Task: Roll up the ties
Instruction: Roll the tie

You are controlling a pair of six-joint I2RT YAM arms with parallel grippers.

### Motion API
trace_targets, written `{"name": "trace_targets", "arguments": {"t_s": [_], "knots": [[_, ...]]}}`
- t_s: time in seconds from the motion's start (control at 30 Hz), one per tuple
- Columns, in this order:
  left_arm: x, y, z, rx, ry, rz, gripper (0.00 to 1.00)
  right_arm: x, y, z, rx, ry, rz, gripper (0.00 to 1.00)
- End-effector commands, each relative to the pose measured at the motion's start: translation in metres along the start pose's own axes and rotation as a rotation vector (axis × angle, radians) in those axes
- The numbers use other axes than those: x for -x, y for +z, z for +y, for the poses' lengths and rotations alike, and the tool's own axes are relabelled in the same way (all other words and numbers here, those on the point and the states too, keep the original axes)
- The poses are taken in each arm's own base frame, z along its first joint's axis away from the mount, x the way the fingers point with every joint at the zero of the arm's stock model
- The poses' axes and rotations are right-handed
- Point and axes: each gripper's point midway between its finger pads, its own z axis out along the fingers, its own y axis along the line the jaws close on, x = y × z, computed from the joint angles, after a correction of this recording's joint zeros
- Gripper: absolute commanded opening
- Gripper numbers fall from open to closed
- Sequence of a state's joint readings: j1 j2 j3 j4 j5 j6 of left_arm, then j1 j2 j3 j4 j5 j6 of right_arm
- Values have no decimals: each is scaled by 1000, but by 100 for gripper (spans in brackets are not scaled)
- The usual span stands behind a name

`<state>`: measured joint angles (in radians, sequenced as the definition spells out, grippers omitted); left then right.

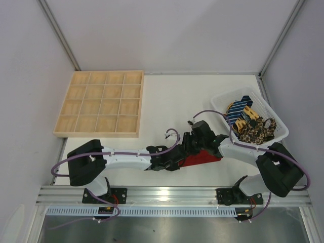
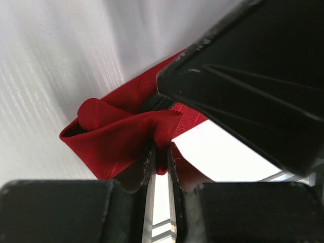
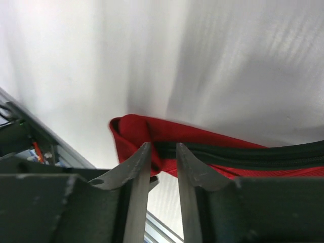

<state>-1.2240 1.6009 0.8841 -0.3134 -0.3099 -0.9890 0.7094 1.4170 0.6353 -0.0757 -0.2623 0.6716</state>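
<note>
The plain red tie (image 1: 206, 158) lies near the table's front edge, between my two grippers. My left gripper (image 1: 180, 155) is shut on a bunched fold of the red tie (image 2: 116, 136), which is pinched between its fingertips (image 2: 150, 161). My right gripper (image 1: 192, 144) hangs over the tie's folded end (image 3: 132, 129) with its jaws a little apart, the fold just past its tips (image 3: 144, 154). The navy striped tie (image 1: 237, 112), mustard tie (image 1: 249, 112) and speckled tie (image 1: 259, 129) lie heaped in a basket.
The white plastic basket (image 1: 221, 99) stands at the right, just behind my right arm. A wooden tray (image 1: 99, 104) with several square compartments stands at the back left. Purple cables (image 1: 212, 112) loop over both arms. A metal rail (image 1: 167, 195) runs along the near edge.
</note>
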Motion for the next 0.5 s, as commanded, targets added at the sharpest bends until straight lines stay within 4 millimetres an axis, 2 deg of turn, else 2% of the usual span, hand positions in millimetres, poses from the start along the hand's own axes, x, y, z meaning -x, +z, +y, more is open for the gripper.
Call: {"name": "trace_targets", "arguments": {"t_s": [0.0, 0.17, 0.4, 0.47], "knots": [[4, -2, -2, -28, 6, -14, 17, -2, -16, 16, 81, -15, 10, 34], [4, -1, -1, -27, 5, -16, 17, -6, -30, 19, 130, 6, 5, 43], [7, -4, -2, -35, -5, -30, 16, -21, -28, 25, 203, 52, 57, 44], [8, -5, -3, -37, -7, -32, 15, -19, -26, 29, 226, 63, 49, 44]]}}
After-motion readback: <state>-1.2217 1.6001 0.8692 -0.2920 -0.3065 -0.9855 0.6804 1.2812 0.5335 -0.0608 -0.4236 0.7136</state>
